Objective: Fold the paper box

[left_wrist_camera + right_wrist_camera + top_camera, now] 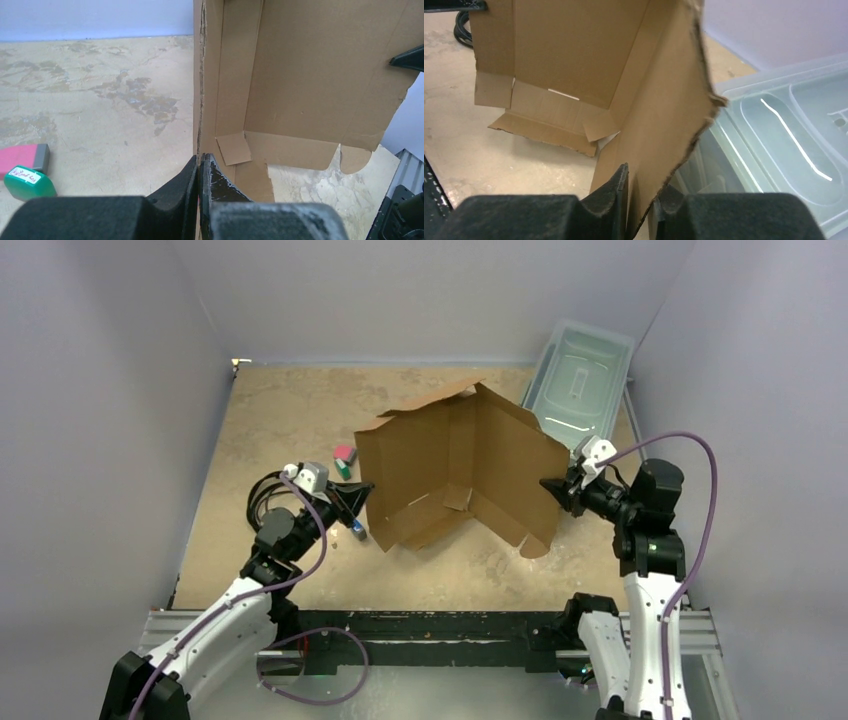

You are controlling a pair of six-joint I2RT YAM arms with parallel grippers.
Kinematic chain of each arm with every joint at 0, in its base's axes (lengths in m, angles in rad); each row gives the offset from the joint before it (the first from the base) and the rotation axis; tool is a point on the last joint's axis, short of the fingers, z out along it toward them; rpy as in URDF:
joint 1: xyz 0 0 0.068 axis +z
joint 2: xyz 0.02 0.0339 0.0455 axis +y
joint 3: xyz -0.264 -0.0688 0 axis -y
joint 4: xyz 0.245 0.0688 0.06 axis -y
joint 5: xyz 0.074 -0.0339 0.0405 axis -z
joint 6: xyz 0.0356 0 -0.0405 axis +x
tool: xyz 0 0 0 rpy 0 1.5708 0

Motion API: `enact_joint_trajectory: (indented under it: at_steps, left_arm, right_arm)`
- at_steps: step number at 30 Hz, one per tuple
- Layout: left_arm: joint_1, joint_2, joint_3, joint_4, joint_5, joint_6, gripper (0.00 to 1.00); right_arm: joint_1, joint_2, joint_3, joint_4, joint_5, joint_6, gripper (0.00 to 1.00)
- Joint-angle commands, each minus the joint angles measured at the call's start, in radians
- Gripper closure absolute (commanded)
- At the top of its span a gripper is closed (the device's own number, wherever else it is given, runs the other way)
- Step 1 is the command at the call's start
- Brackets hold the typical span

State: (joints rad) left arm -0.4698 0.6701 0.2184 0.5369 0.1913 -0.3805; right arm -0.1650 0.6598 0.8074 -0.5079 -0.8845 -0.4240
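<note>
Top view looks down from above the near edge of the desk [280, 420]; wrist views face each other, close on the shared brown corrugated cardboard box [460, 460].

the right gripper [640, 197] loosely straddles the paper box [574, 55] wall.

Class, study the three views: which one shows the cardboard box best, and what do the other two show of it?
The top view: the whole cardboard box is visible, half folded with panels standing. The left wrist view shows only one edge and part of the inside. The right wrist view shows one raised panel and some inner flaps.
</note>
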Motion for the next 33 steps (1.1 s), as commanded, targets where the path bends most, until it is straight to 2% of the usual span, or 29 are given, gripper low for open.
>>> enact_joint_trajectory:
  at_steps: [1,5,10,23,25,27,30,31,33]
  left_arm:
    - [-0.022,-0.018,0.004,0.085,-0.018,0.053,1.00]
    - [-0.042,-0.028,-0.007,0.100,-0.012,0.063,1.00]
    - [-0.065,-0.036,-0.010,0.090,-0.027,0.082,1.00]
    - [-0.085,-0.040,-0.010,0.080,-0.038,0.093,1.00]
    - [-0.087,-0.037,-0.011,0.080,-0.038,0.097,1.00]
    - [-0.089,-0.037,-0.010,0.081,-0.038,0.097,1.00]
    - [-0.090,-0.044,-0.008,0.076,-0.047,0.090,1.00]
    - [-0.090,-0.047,-0.007,0.073,-0.052,0.085,1.00]
    - [-0.090,-0.059,0.000,0.057,-0.067,0.073,1.00]
  right_arm:
    - [-0.006,-0.003,0.037,0.013,-0.027,-0.044,0.75]
    - [-0.007,0.051,0.095,0.004,-0.048,-0.045,0.59]
    - [-0.006,0.159,0.201,-0.052,-0.075,-0.076,0.49]
    - [-0.003,0.324,0.300,-0.029,-0.041,-0.007,0.49]
    - [-0.002,0.340,0.302,-0.017,-0.033,0.007,0.51]
    - [-0.001,0.346,0.297,0.004,-0.015,0.023,0.61]
    - [-0.001,0.332,0.287,0.033,0.022,0.037,0.94]
    - [-0.001,0.320,0.285,0.038,0.029,0.038,1.00]
    - [-0.001,0.286,0.282,0.050,0.013,0.029,1.00]
